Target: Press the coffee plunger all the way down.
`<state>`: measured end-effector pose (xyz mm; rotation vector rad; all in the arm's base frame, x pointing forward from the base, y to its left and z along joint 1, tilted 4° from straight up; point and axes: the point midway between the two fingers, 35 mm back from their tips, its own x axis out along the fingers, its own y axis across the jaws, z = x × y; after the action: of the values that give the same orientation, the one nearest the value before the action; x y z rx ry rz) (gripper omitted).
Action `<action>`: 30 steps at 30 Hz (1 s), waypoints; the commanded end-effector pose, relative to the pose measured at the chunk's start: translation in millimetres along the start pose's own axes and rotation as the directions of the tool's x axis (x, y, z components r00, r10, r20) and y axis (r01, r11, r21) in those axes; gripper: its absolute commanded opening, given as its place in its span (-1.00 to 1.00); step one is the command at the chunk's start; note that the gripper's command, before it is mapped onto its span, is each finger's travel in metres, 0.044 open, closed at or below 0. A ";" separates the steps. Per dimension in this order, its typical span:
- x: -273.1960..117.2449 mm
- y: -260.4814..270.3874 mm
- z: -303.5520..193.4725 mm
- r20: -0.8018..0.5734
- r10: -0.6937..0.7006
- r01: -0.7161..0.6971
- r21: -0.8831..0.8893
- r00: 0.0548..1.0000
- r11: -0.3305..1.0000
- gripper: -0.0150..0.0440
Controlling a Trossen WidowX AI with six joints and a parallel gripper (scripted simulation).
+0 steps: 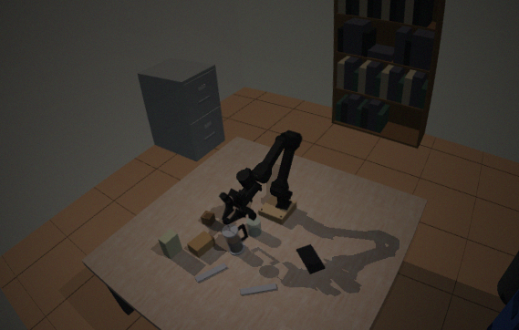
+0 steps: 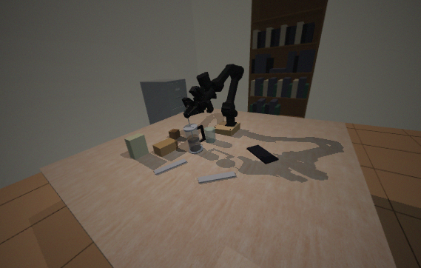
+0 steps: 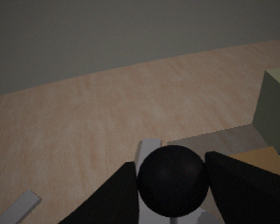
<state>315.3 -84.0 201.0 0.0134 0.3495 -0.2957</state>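
Two fingers of my gripper point(image 3: 172, 183) clamp the knob point(image 3: 172, 180); the press point(image 2: 194, 139) stands directly below. Push straight down the rod, no sideways drag, then open.

We note a black gripper point(image 3: 172, 183) and black plunger knob point(image 3: 172, 180). The table point(image 2: 231, 215) is pale wood-grain; the floor point(image 1: 459, 182) brown tile. Left of centre: pale green box point(image 2: 136, 146), tan box point(image 2: 164, 146). Grey bars point(image 2: 217, 177) lie nearby, and a black slab point(image 2: 262, 154).
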 end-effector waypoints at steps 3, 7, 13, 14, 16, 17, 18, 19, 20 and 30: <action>11.6 -0.2 -33.7 -0.099 0.000 -0.001 -0.012 0.995 1.000 -0.07; 14.7 -0.3 -31.9 -0.099 0.000 -0.001 -0.012 0.995 1.000 -0.07; 17.2 -0.4 -29.7 -0.098 0.000 -0.001 -0.012 0.995 1.000 -0.07; 17.5 -0.4 -29.5 -0.098 0.000 -0.001 -0.012 0.995 1.000 -0.07; 17.9 -0.3 -29.1 -0.098 0.000 -0.001 -0.012 0.995 1.000 -0.07; 18.1 -0.3 -28.9 -0.098 0.000 -0.001 -0.012 0.995 1.000 -0.07; 18.2 -0.3 -28.7 -0.098 0.000 -0.001 -0.012 0.995 1.000 -0.07; 18.4 -0.3 -28.5 -0.098 0.000 -0.001 -0.012 0.995 1.000 -0.07; 18.6 -0.3 -28.2 -0.098 0.000 -0.001 -0.012 0.995 1.000 -0.07; 20.2 -0.2 -26.2 -0.098 0.000 -0.001 -0.012 0.995 1.000 -0.07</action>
<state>324.8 -87.9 179.2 0.0196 0.4108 -0.2947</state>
